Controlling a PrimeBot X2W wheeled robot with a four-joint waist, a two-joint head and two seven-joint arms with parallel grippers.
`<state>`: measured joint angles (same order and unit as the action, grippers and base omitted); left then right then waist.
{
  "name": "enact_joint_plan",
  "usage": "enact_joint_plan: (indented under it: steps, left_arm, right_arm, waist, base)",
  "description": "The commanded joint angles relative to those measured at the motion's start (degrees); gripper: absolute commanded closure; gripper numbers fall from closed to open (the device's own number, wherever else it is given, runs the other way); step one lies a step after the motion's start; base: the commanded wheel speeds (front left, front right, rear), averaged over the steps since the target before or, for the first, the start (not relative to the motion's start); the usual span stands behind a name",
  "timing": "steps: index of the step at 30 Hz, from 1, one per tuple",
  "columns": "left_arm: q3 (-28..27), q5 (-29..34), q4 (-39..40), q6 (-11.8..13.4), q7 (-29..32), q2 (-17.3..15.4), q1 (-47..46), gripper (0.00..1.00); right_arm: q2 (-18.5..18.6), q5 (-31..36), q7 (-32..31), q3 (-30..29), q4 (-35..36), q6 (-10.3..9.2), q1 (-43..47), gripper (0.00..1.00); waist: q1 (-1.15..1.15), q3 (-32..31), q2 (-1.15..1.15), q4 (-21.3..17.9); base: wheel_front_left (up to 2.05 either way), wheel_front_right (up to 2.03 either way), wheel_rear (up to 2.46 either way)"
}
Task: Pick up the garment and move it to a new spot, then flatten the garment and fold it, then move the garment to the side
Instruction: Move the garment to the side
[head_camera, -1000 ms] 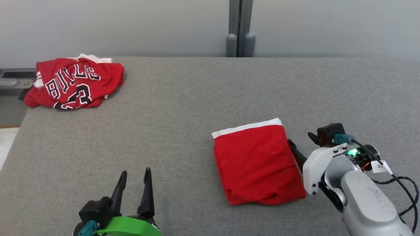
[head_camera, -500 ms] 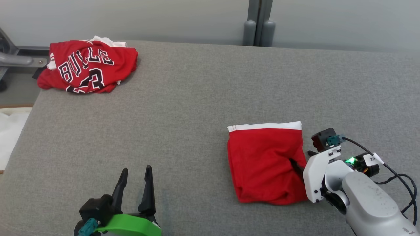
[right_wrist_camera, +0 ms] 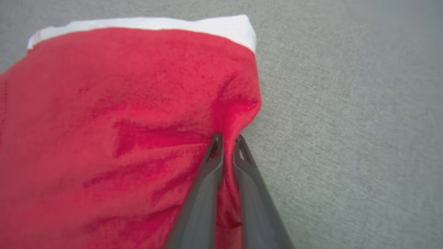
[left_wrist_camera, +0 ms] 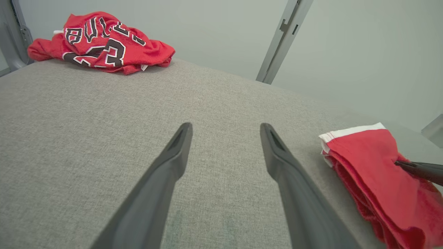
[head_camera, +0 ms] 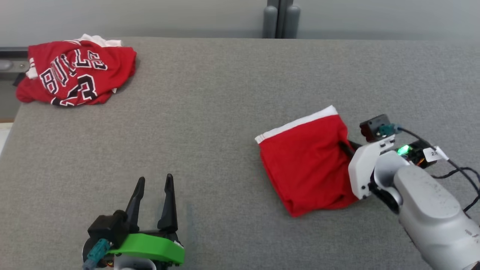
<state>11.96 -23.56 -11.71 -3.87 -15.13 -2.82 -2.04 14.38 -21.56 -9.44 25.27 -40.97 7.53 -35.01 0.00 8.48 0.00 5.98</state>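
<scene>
- A crumpled red jersey [head_camera: 75,73] with black and white lettering lies at the far left corner of the grey table [head_camera: 225,112], partly over that table's left edge.
- The left gripper [head_camera: 154,180] hangs over the table's near left part. Its two dark fingers [left_wrist_camera: 166,173] are spread wide, with bare table cloth between them. They hold nothing and touch nothing, well apart from both red pieces.
- A grey post [head_camera: 277,18] stands behind the table's far edge, about midway along it.
- The folded red garment [head_camera: 303,165] lies on the right half of the table, between the table's middle and its right edge. It is a compact, roughly square packet set askew to the table's edges. A white band runs along its far side, and layered folds show at its near corner. The cloth looks soft and lightly creased.
- The right gripper [right_wrist_camera: 228,138] is at the garment's right side, toward the table's right edge. Its fingers [right_wrist_camera: 204,193] are pressed nearly together, pinching a ridge of red cloth just in from that side. The fabric puckers up around the tips. The pale forearm covers the garment's near right corner in the head view.
</scene>
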Motion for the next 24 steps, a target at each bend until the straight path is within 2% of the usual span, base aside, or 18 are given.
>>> enact_joint_plan:
  steps: [1, 13, 19, 24]
  left_arm:
    - [-0.1, 0.7, 0.4, -0.2, 0.0, -0.1, -1.2, 0.0]
    - [3.2, 4.7, 1.7, -1.7, 0.0, -0.2, -8.0, 0.0]
    - [4.8, 7.0, -0.1, -2.6, 0.0, -0.8, -11.2, 0.0]
    - [5.6, 8.0, -0.9, -3.0, 0.0, -1.5, -12.9, 0.0]
  right_arm:
    - [0.8, 0.6, 0.7, -0.4, -0.2, -0.08, -1.1, 1.0]
    - [6.2, 1.2, 5.1, -8.1, -1.5, -0.08, -6.8, 1.0]
    - [5.6, 0.7, 7.9, -10.8, -2.5, -0.08, -8.2, 1.0]
    - [4.2, 0.7, 10.0, -11.8, -3.8, -0.08, -9.1, 1.0]
  waist:
    - [0.0, 1.8, 0.0, -2.8]
    - [0.0, 10.0, 0.0, -16.1]
    - [0.0, 13.9, 0.0, -21.9]
    - [0.0, 15.8, 0.0, -24.2]
  base:
    - [0.0, 0.0, 0.0]
    - [0.0, 0.0, 0.0]
    - [0.0, 0.0, 0.0]
    - [0.0, 0.0, 0.0]
